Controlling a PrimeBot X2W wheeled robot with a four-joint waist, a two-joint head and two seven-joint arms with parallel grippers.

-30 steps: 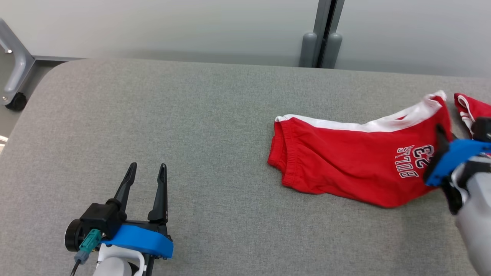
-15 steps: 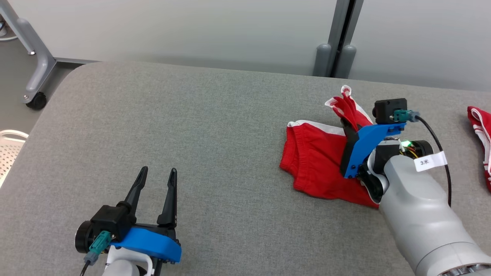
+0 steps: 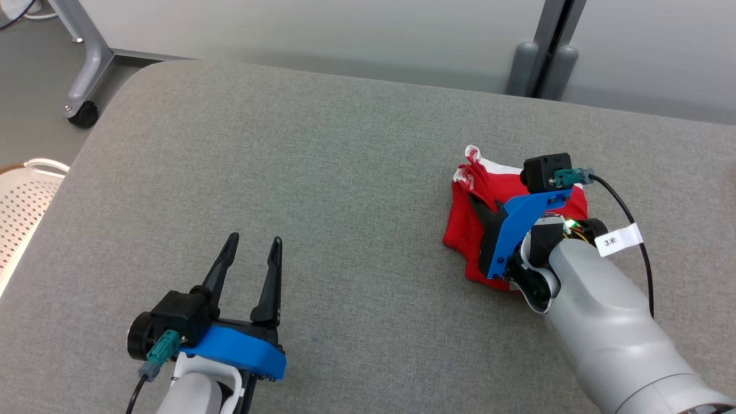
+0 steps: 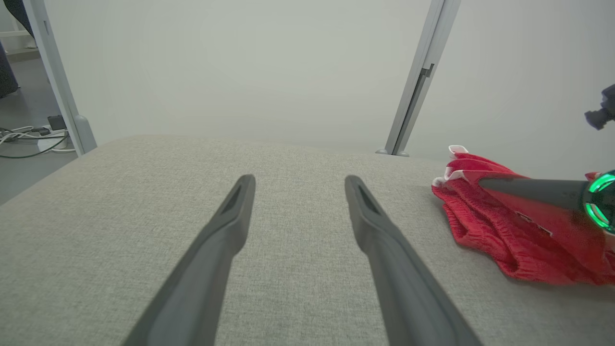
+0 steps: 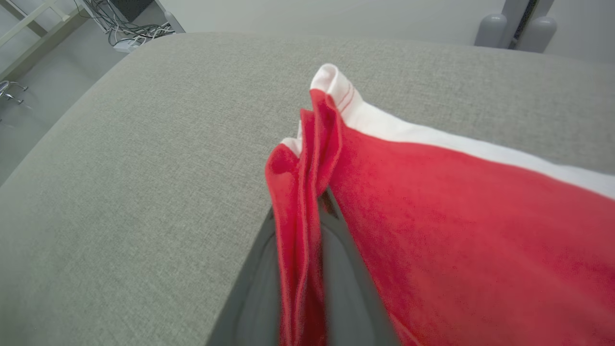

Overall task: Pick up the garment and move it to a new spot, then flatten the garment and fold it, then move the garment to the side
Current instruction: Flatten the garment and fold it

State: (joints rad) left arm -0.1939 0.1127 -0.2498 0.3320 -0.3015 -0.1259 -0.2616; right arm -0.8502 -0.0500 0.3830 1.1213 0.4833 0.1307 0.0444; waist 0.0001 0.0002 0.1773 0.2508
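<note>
The garment [image 3: 467, 234] is a pair of red shorts with a white band, lying doubled over on the grey table at the right. My right gripper [image 3: 476, 199] is shut on a pinched edge of the garment [image 5: 300, 202], holding the fabric over the layer below. In the left wrist view the garment [image 4: 485, 230] bunches at the right, with a right finger [image 4: 528, 187] lying across it. My left gripper [image 3: 252, 244] rests open near the front left, its fingers [image 4: 226, 226] apart above bare cloth, well away from the garment.
The grey padded table [image 3: 287, 161] has a rounded far-left corner. A white perforated basket [image 3: 23, 201] stands off its left edge, and a wheeled metal frame leg [image 3: 86, 80] stands on the floor behind. Grey posts [image 3: 543, 63] rise against the back wall.
My right gripper has carried the garment's right end leftward over the rest, doubling it. The camera has swung, shifting the whole picture. The left gripper stays open and still.
</note>
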